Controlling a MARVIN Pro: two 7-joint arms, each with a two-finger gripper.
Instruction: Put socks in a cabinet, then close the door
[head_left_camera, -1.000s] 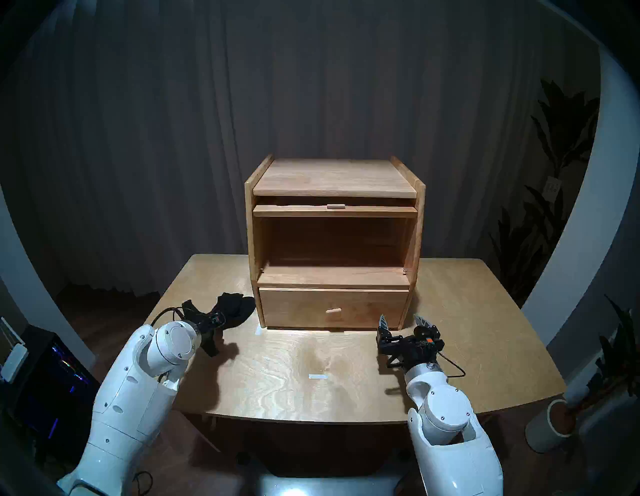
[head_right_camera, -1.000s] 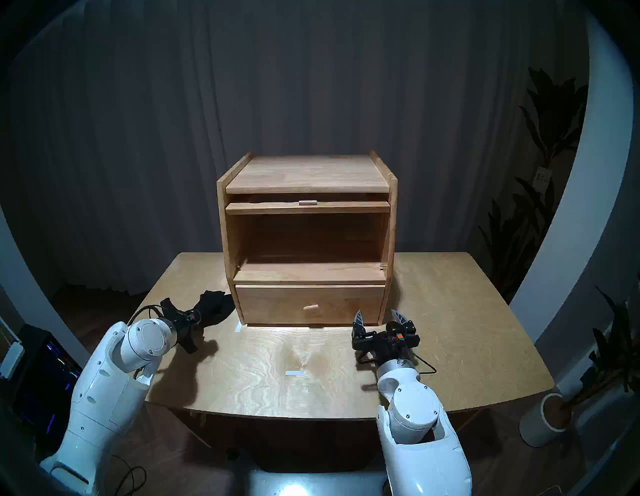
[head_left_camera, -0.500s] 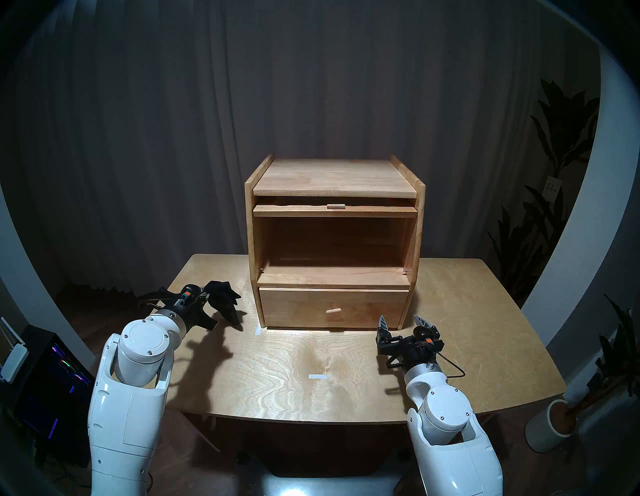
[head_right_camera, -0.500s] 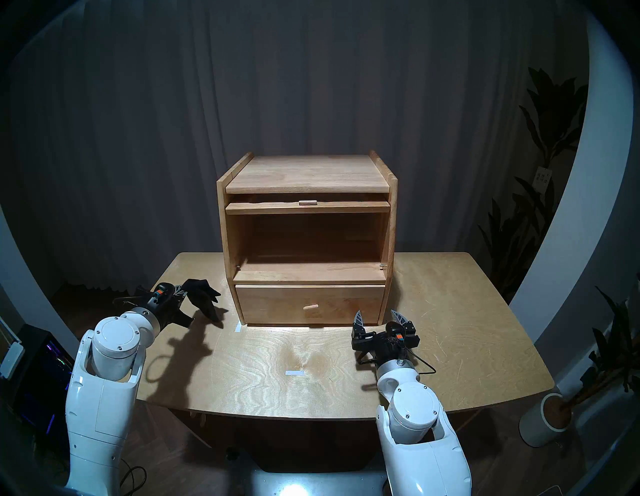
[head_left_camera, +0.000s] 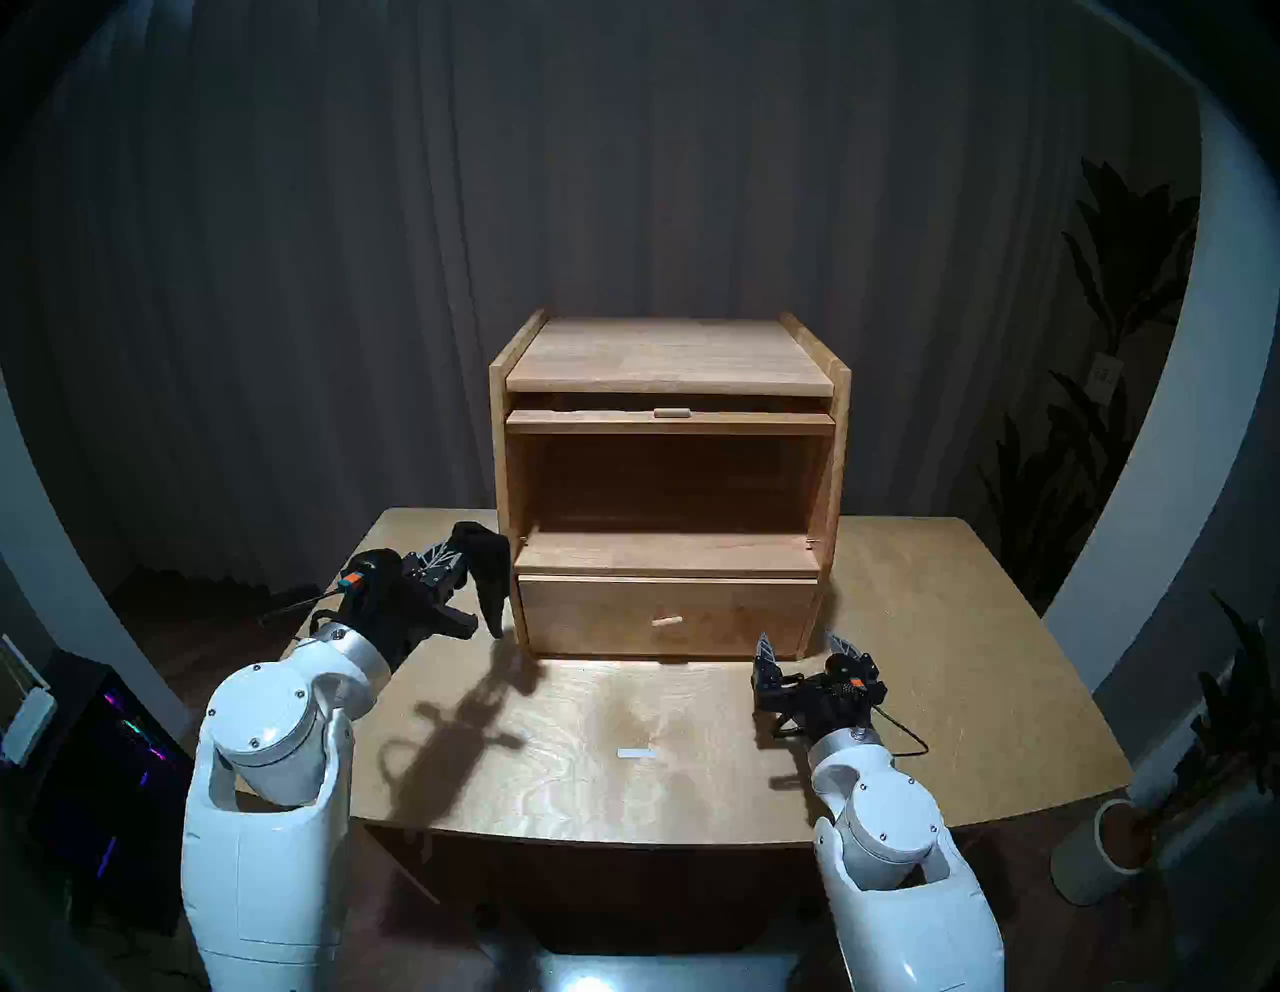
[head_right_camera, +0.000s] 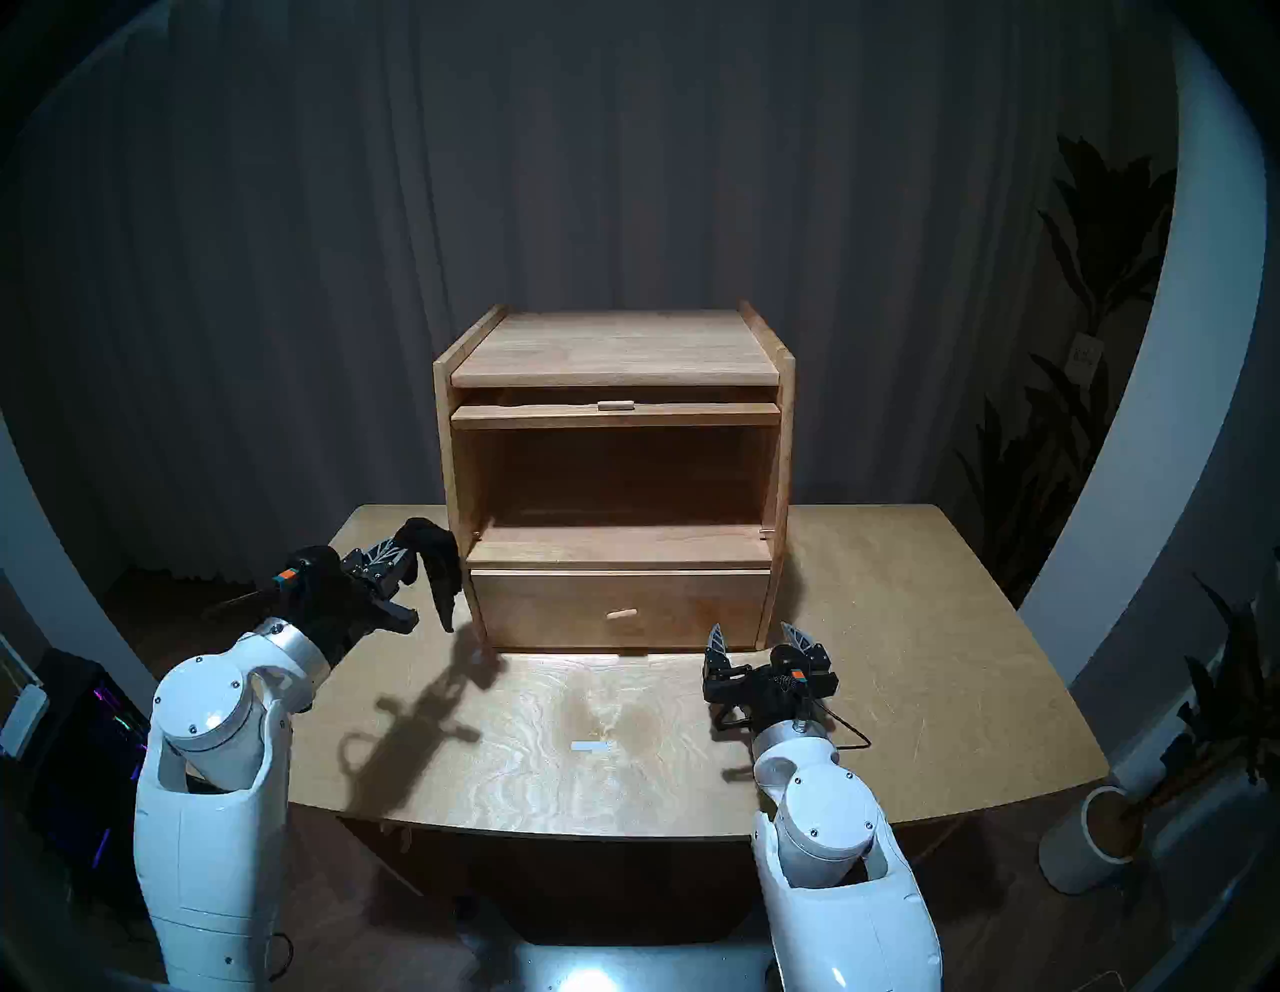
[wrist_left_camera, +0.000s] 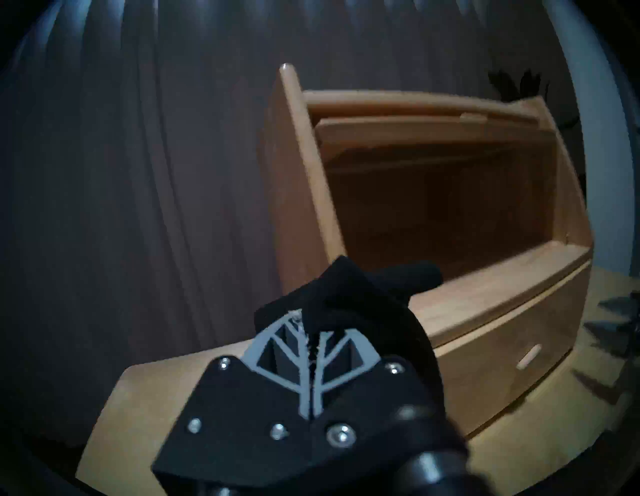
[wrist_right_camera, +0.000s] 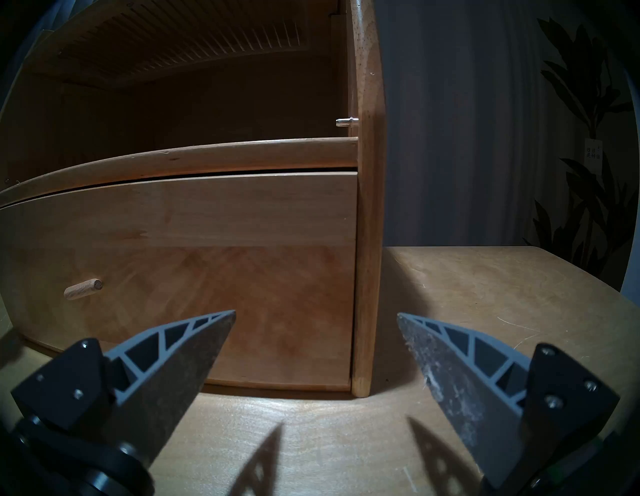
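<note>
**Observer:** Start with the big things. What have you got?

**Operator:** I'm looking at a wooden table (head_left_camera: 900, 623) with the cabinet (head_left_camera: 668, 360) standing at its back middle. The upper compartment is open and I see nothing inside it; the door (head_left_camera: 668, 421) is lifted and slid in flat under the top board, only its front edge and knob showing. Below that, the drawer (head_left_camera: 668, 613) is shut.

**Observer:** And the socks?

**Operator:** Off the table. My left gripper (head_left_camera: 457, 562) is clamped hard on the socks (head_left_camera: 488, 568), just beside the cabinet's left wall, roughly level with the compartment's floor. From the left wrist I see my fingers (wrist_left_camera: 325, 360) pinched together with black fabric bunched over the tips.

**Observer:** How will they handle?

**Operator:** I judge them light and completely limp. I'm holding one end of the bundle, and the rest hangs down in a loose tail past the drawer's top edge. Nothing fragile, nothing slippery, but that tail could catch on the side wall or the shelf lip as I swing in. I'd carry it high enough for the tail to clear the lip, then go well inside before letting go.

**Observer:** Right arm?

**Operator:** My right gripper (head_left_camera: 807, 648) hovers spread wide and empty, in front of the drawer's lower right corner. For the door I'd take the small knob (head_left_camera: 670, 413).
</note>
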